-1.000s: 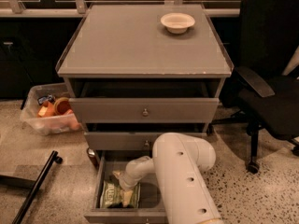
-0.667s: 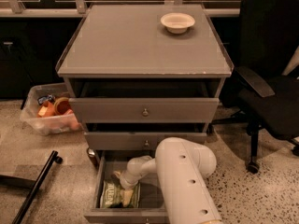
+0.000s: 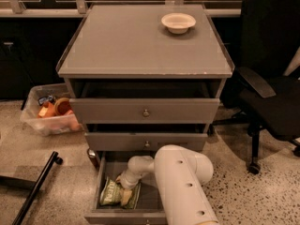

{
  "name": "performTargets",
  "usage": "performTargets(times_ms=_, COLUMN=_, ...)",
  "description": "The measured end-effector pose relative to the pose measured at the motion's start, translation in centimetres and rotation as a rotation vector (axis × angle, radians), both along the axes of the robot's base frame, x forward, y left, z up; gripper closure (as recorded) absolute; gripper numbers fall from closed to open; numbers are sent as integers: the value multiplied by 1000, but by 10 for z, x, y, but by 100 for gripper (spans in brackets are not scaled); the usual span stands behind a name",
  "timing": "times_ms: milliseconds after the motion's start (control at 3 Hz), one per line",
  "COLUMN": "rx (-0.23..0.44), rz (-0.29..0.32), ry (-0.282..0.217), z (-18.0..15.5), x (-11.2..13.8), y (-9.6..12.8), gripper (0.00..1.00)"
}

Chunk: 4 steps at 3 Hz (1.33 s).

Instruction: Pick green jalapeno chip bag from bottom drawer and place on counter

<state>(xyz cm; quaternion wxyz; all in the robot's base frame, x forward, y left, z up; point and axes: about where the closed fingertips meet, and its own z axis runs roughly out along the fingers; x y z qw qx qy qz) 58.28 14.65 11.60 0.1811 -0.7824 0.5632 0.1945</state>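
The bottom drawer [image 3: 100, 182] is pulled open at the foot of the grey cabinet. The green jalapeno chip bag [image 3: 111, 194] lies bunched up on its floor at the left. My gripper [image 3: 124, 192] reaches down into the drawer from the white arm [image 3: 180, 182] and sits on the bag's right part, covering it. The counter [image 3: 136, 43] is the cabinet's flat grey top, well above the gripper.
A cream bowl [image 3: 178, 22] stands at the counter's back right. Two knobbed drawers [image 3: 145, 111] are above the open one. A clear bin [image 3: 49, 114] of items sits on the floor at left, a black rod [image 3: 37, 186] lies lower left, an office chair [image 3: 269, 97] stands right.
The arm has shifted slightly downward. The gripper stays on the bag in the drawer, and the bag has bunched up and tilted.
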Motion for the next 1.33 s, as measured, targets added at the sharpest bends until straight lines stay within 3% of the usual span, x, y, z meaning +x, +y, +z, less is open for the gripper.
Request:
performTargets(times_ms=667, rx=2, rz=-4, ry=5, z=4, x=-1, y=-1, gripper=89)
performTargets(times_ms=1000, rx=8, rz=-23, ry=-26, z=12, x=-10, y=-14, gripper=100)
performTargets(times_ms=1333, rx=-5, rz=-90, ry=-148, z=53, x=8, y=-53, gripper=100)
